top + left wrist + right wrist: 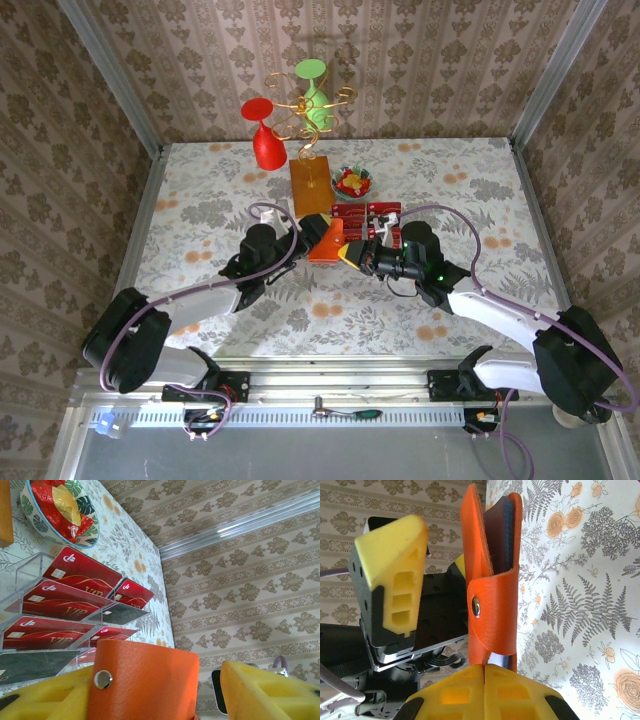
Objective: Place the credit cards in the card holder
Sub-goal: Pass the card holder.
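Card holder (327, 245), a small orange folding leather case, hung just above the middle of the wide floral-patterned worktop (200, 190), between two arms. The white-and-black left arm (190, 305) extended from the near left corner and the matching right arm (500, 315) from the near right.

The right gripper (484, 672) had its yellow jaws clenched on the lower edge of the case (492, 610), holding it upright with its top gaping over a dark lining. The left gripper (160, 690) had its jaws released and set astride the same case (145, 680). One yellow finger (45, 700) lay against it and the other (270, 690) stood apart.

Toward the far side rose a gold wire rack (310, 115) hung with a red goblet (262, 135) and a green goblet (314, 90), over a tall brown wooden block (310, 185). Just beyond the case stood a clear acrylic tiered stand (35, 562). Beside it was a leaf-patterned, blue-rimmed bowl (89, 510) of red and yellow wrapped sweets (60, 502).

Red credit cards (75, 575) with gold lettering lay on the stand's steps. A round silver snap (103, 679) sat on the case's strap.
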You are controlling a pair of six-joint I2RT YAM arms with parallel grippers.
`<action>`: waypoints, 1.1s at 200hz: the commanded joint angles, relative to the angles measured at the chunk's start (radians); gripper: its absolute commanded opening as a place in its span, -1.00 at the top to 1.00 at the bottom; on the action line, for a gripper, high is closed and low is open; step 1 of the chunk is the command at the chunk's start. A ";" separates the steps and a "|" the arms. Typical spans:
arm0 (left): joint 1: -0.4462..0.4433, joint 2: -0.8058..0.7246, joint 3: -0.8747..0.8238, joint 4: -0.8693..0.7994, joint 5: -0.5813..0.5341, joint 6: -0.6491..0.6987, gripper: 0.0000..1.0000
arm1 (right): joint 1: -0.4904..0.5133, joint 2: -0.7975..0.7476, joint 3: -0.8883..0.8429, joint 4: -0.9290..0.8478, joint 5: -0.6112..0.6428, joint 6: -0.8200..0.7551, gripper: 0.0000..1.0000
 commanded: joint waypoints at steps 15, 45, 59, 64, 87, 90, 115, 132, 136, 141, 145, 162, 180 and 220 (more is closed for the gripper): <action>-0.006 -0.005 -0.015 0.060 0.004 0.001 -0.06 | -0.008 -0.010 -0.018 0.027 -0.008 0.001 1.00; -0.006 -0.008 -0.023 0.067 0.000 0.001 0.14 | -0.010 -0.009 -0.022 0.027 -0.008 0.002 1.00; -0.006 -0.006 -0.026 0.072 -0.003 0.001 0.21 | -0.012 -0.008 -0.024 0.027 -0.008 0.001 1.00; -0.006 -0.007 -0.026 0.073 -0.003 0.000 0.25 | -0.014 -0.008 -0.026 0.027 -0.009 0.001 1.00; -0.006 -0.006 -0.029 0.080 -0.006 0.001 0.36 | -0.019 -0.005 -0.029 0.027 -0.010 0.004 1.00; -0.006 -0.006 -0.029 0.080 -0.005 0.000 0.38 | -0.020 -0.005 -0.029 0.027 -0.010 0.004 1.00; -0.007 -0.009 -0.031 0.083 -0.004 0.001 0.69 | -0.027 -0.002 -0.029 0.022 -0.013 0.004 1.00; -0.007 -0.013 -0.035 0.081 -0.006 0.000 0.91 | -0.038 0.000 -0.024 -0.002 -0.021 -0.004 0.96; -0.007 -0.014 -0.035 0.080 -0.007 0.000 0.93 | -0.043 -0.001 -0.024 -0.010 -0.025 -0.008 0.86; -0.006 -0.018 -0.038 0.078 -0.009 0.003 0.95 | -0.051 -0.005 -0.022 -0.025 -0.029 -0.017 0.74; -0.006 -0.021 -0.039 0.073 -0.011 0.004 0.95 | -0.057 -0.009 -0.020 -0.042 -0.031 -0.027 0.65; -0.007 -0.044 -0.048 0.043 -0.027 0.021 0.96 | -0.075 -0.055 0.008 -0.194 0.002 -0.104 0.41; -0.019 -0.085 -0.049 -0.029 -0.066 0.051 0.96 | -0.072 -0.101 0.084 -0.436 0.097 -0.244 0.23; -0.069 -0.169 -0.042 -0.179 -0.200 0.087 0.91 | -0.025 -0.051 0.269 -0.695 0.250 -0.411 -0.28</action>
